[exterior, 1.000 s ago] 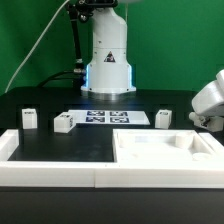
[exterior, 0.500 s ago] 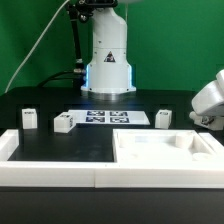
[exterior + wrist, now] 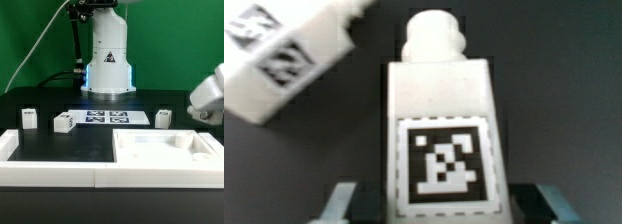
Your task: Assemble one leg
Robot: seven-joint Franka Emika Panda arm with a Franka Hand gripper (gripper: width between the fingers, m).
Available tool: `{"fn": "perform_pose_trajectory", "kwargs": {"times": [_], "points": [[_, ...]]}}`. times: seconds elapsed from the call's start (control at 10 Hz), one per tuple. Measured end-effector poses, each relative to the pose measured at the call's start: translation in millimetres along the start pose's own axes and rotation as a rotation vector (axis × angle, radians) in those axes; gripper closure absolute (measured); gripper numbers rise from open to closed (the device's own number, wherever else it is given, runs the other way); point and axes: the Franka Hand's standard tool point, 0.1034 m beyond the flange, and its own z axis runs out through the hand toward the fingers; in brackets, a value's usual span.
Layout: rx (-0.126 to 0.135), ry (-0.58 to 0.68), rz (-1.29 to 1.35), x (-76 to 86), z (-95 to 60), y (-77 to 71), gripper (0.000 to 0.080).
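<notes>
Backing a black table point(image 3: 45, 100) stands a green curtain point(image 3: 25, 40). The gripper point(image 3: 441, 206), clamped on the leg point(image 3: 441, 105) at the exterior view's right, has risen slightly since half a second ago.

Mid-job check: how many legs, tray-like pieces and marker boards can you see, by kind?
Legs: 4, three on the table and one close up in the wrist view
Tray-like piece: 1
Marker board: 1
Total: 6

no words or numbers to read, only black-and-white tag patterns on the leg point(image 3: 441, 100) and the marker board point(image 3: 110, 118).
</notes>
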Motion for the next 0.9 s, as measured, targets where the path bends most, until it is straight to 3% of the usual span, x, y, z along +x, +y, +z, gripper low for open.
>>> {"fn": "perform_pose_trajectory", "kwargs": {"times": [0.2,0.3,0.5,0.6,0.7,0.9], "points": [[0.014,-0.012,0.004,-23.4,-19.5,25.6,0.0508],[0.021,-0.008,0.010,-28.8,-21.5,33.5,0.0508],[0.023,0.037,0.006,-20.8,-19.6,29.7,0.0508],[0.027,0.093,0.009,-13.8,-22.9,30.1,0.0508],[0.033,0.253,0.014,-3.7,-29.2,30.3,0.0508],[0.029,0.430,-0.009,-12.6,-30.6,41.6,0.0508]]}}
